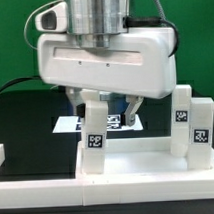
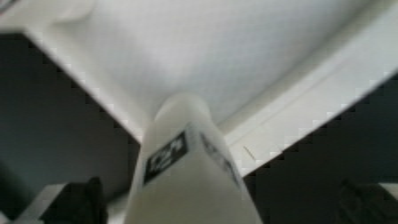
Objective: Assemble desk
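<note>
The desk's white tabletop panel (image 1: 132,154) lies flat with its legs pointing up. One tagged leg (image 1: 94,130) stands at the corner on the exterior view's left, and two more legs (image 1: 182,117) (image 1: 202,134) stand on the exterior view's right. My gripper (image 1: 105,107) hangs just above the left leg, open, with a finger on each side of the leg's top. In the wrist view that leg (image 2: 182,160) rises from the tabletop's rim (image 2: 107,85) between my dark fingers (image 2: 71,200), with a gap on both sides. My gripper (image 2: 222,208) holds nothing.
A long low white rail (image 1: 98,195) runs along the front below the tabletop. The marker board (image 1: 68,123) lies on the black table behind the left leg. A small white piece (image 1: 0,154) sits at the exterior view's left edge.
</note>
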`<state>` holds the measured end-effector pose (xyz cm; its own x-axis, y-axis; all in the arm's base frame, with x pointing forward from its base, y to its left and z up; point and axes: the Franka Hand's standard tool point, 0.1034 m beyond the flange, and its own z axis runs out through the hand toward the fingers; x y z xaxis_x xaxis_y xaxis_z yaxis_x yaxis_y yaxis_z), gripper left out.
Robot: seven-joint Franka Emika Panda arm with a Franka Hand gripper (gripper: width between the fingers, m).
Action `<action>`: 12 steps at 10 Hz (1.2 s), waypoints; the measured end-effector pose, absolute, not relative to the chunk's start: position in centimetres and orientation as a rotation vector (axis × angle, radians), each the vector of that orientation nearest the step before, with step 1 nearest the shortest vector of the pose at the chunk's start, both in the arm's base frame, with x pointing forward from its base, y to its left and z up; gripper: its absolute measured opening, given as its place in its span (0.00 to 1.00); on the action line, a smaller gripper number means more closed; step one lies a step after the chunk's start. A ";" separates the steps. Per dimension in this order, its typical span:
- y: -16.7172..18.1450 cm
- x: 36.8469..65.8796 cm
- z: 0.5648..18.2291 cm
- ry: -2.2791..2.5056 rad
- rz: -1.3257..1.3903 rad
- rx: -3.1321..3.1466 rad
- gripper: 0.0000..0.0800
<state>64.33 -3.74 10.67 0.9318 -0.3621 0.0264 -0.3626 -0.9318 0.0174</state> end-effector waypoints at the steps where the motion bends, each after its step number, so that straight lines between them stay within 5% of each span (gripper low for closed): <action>1: -4.0 64.3 10.4 -0.316 0.053 3.096 0.81; 4: -4.2 64.1 10.2 -0.343 0.050 3.094 0.78; 6: -4.2 64.1 10.1 -0.469 0.050 3.078 0.36; 10: -4.4 64.1 10.1 -0.850 0.056 2.998 0.36; 12: -4.5 63.9 10.0 -1.426 0.066 2.788 0.36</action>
